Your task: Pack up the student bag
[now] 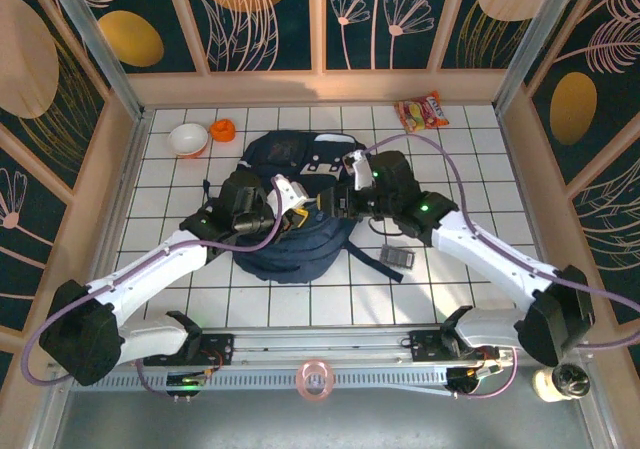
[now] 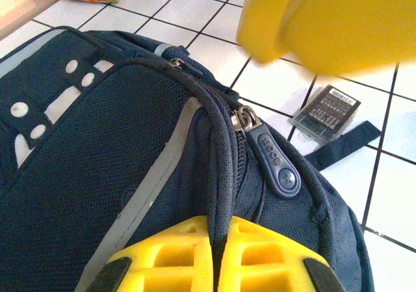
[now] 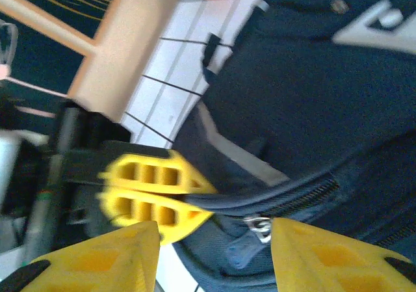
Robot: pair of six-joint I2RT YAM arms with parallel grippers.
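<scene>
Navy mesh-weave student bag; the lettering embossed on its rubbery zip pull is unreadable. Left end effector clamps the bag's zipper ridge; right end effector stands apart.

You will find nothing fully readable: the zipper pull on the student bag bears blurred raised letters, and the small dark box carries a barcode label with illegible print.

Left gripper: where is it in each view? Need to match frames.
Top external: left gripper mid-frame, on the student bag.
Left wrist: its fingers at bottom centre, shut on a bag seam.
Right wrist: same fingers lower left, pinching that seam.
Shared landmark: zipper pull, beside the fingers in both wrist views.
</scene>
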